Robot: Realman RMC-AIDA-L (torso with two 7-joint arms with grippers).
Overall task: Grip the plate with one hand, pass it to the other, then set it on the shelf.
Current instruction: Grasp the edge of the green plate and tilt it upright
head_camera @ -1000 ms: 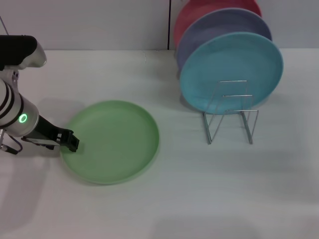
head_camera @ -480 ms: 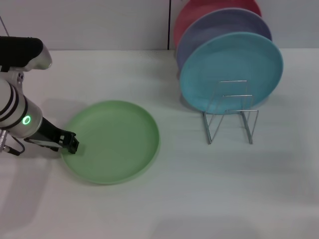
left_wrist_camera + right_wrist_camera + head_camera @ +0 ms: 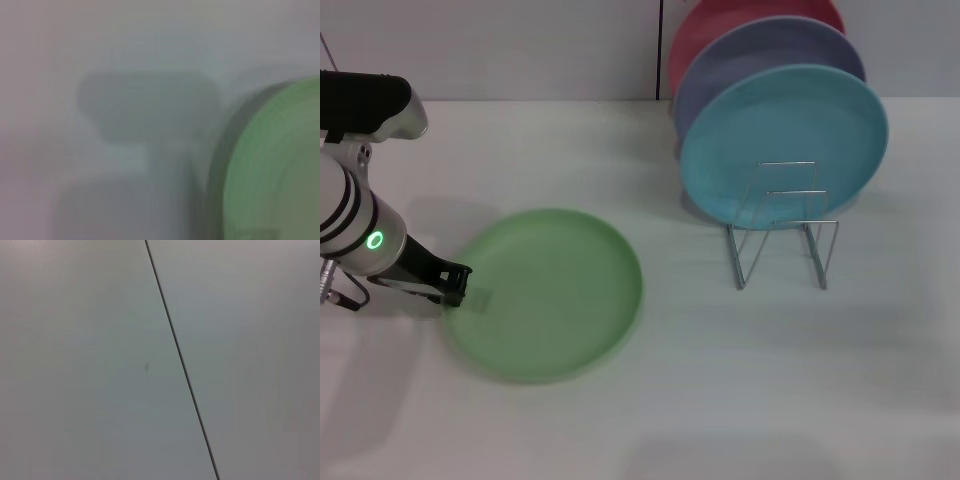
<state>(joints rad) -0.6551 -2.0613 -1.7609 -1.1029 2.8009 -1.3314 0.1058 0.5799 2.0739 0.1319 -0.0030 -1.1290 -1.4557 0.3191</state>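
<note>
The light-green plate [image 3: 555,295] lies low over the white table at the left, smeared by motion. My left gripper [image 3: 456,284], black on the slim arm with the green light, is closing on the plate's left rim. The left wrist view shows the plate [image 3: 280,170] as a green blur beside a grey shadow on the table. The shelf [image 3: 782,232], a thin wire rack, stands at the right with its front loops bare. My right gripper is out of view; its wrist camera shows only a pale surface with a dark seam.
A turquoise plate [image 3: 785,135], a lavender plate [image 3: 750,60] and a red plate [image 3: 710,30] stand on edge in the back loops of the rack. The left arm's upper housing [image 3: 365,105] hangs over the far left of the table.
The plate, sharp and still before, is now blurred and looks a little larger. The left gripper has stayed in place, closing on the rim.
</note>
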